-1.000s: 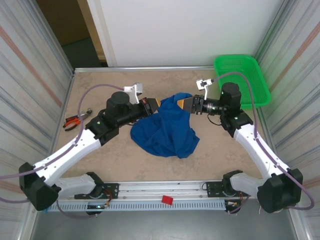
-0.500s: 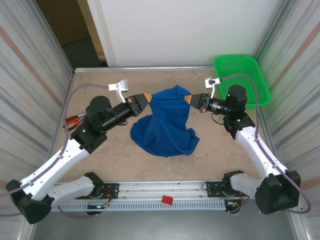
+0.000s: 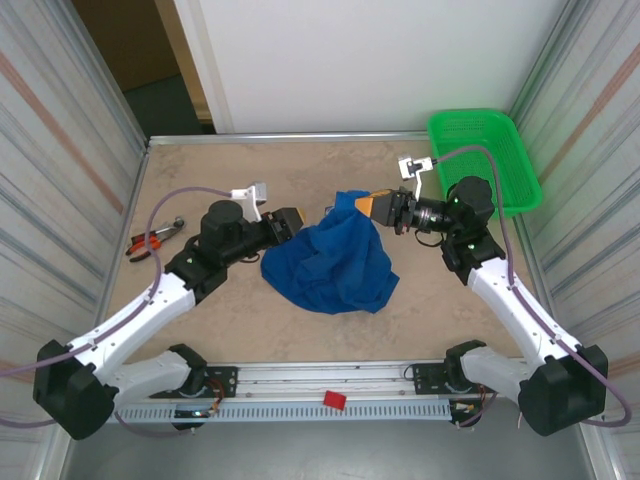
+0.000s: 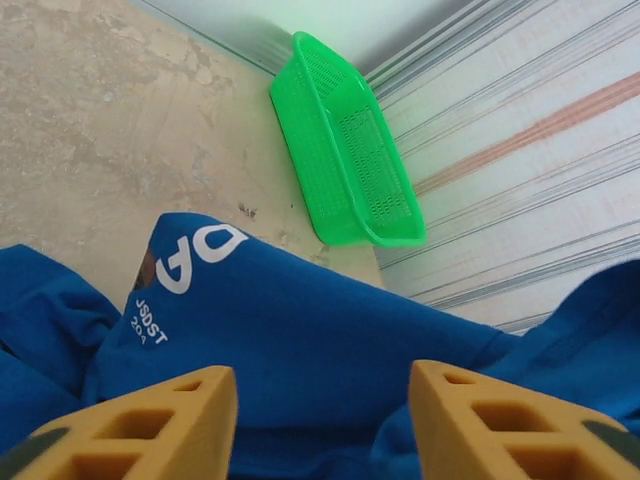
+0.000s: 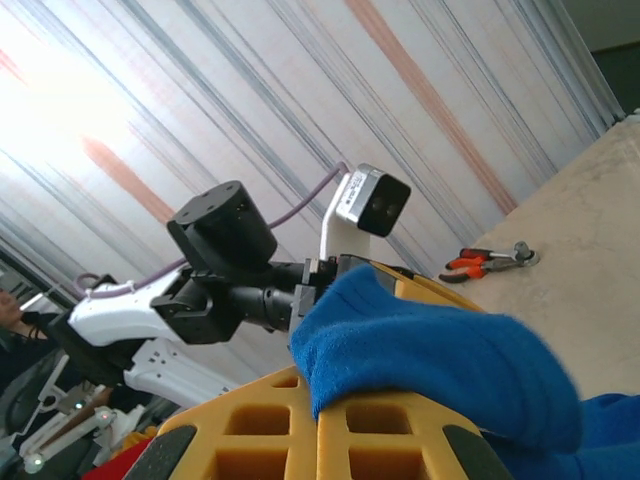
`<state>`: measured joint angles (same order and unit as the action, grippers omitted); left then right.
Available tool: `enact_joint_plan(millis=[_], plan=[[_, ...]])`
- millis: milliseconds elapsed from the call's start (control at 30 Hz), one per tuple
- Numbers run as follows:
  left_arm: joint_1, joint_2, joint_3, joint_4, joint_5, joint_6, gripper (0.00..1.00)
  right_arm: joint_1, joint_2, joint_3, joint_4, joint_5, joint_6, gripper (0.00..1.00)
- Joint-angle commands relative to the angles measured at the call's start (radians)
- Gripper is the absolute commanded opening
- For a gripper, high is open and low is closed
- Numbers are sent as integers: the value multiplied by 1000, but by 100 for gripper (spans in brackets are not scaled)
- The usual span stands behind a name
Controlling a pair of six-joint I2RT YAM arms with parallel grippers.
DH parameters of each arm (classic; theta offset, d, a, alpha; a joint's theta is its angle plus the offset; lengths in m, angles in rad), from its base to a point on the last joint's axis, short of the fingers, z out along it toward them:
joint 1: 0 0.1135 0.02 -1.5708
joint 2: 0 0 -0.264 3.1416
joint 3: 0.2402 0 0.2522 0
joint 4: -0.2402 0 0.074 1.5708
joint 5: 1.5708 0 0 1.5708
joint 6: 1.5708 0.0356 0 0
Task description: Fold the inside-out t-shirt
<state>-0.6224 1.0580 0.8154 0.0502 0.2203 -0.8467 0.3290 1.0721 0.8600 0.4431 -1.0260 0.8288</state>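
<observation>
The inside-out t-shirt (image 3: 330, 262) is a royal-blue heap in the middle of the table, with one edge lifted at its upper right. My right gripper (image 3: 369, 205) is shut on that lifted edge; in the right wrist view the blue cloth (image 5: 440, 350) is pinched between its yellow fingers (image 5: 400, 440). My left gripper (image 3: 296, 221) hovers at the heap's upper left with its jaws apart and nothing between them. In the left wrist view the shirt (image 4: 330, 330) lies just beyond the open fingers (image 4: 150, 425), with white lettering (image 4: 205, 255) showing.
A green mesh basket (image 3: 486, 152) stands at the back right corner, seen also as the basket (image 4: 345, 150) in the left wrist view. Orange-handled pliers (image 3: 152, 240) lie near the left wall. Striped walls close in both sides of the table (image 3: 200, 170).
My left gripper has opened and let go of the shirt, dropping slightly toward the near side. The cloth that was stretched between both grippers has slumped on its left. My right gripper keeps its hold.
</observation>
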Motion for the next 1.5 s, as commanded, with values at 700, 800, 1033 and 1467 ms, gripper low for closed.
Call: enact_joint_plan(millis=[700,800,1033,1467], plan=[[-103,166,314,90,200,221,56,-8,3,22,-104,12,-91,0],[-110,195,326,116,219,205,47,-8,6,22,-104,16,-93,0],[-128,224,358,161,264,176,0,-14,15,24,-104,23,-95,0],[-131,257,653,19,269,-17,0,-27,-22,-28,-308,115,-255,65]])
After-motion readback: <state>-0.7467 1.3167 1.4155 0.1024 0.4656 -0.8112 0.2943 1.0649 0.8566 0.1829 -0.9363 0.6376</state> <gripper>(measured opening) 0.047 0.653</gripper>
